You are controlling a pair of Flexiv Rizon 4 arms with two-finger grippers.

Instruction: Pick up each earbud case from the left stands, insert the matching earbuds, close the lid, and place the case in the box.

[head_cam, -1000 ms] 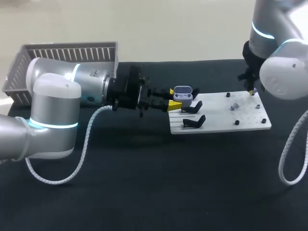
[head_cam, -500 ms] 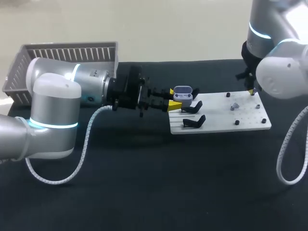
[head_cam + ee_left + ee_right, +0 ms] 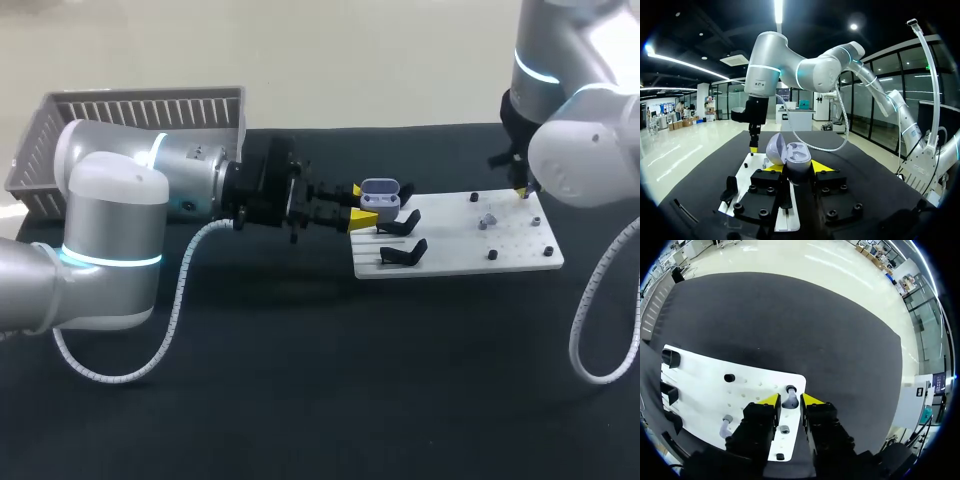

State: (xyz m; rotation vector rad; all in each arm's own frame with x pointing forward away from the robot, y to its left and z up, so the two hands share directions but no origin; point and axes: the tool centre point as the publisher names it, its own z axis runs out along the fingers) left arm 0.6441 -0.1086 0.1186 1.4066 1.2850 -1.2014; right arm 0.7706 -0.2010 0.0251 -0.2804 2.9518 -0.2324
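- right arm [image 3: 585,150] has edged slightly left in the head view; left gripper [image 3: 365,205] hasn't moved and is clamped on the open earbud case [image 3: 380,190] at the left end of the white board [image 3: 460,250].
- left wrist view: earbud case [image 3: 799,152] sits lid-up between the yellow tips.
- right wrist view: right gripper [image 3: 790,400] is closed on an earbud [image 3: 790,394] on the board.
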